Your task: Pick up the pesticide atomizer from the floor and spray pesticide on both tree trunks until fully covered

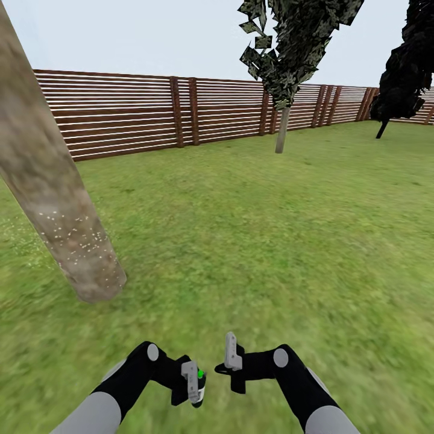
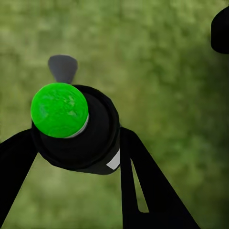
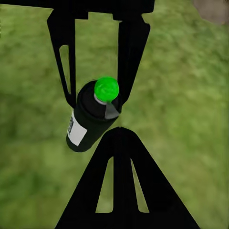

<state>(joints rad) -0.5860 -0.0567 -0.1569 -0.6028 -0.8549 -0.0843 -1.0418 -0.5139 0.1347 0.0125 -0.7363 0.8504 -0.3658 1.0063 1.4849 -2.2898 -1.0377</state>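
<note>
Left gripper (image 1: 194, 386): low over the grass (image 1: 253, 241), fingers (image 2: 143, 186) clamped on the pesticide atomizer (image 2: 78, 126), black can, green cap up.
Right gripper (image 1: 232, 361): just beside it, fingers pressed together, nothing between.
Tree trunk (image 1: 57, 199): ahead left, thick, mottled, leaning in view.
Pesticide (image 1: 69, 232): pale specks on the lower bark.
Fence (image 1: 150, 111): brown slats across the back.

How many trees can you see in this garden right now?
3. A thick mottled trunk stands close at the left, dotted with pale specks. A thin-stemmed tree grows by the fence. A black one stands far right. More may lie outside the picture.
</note>
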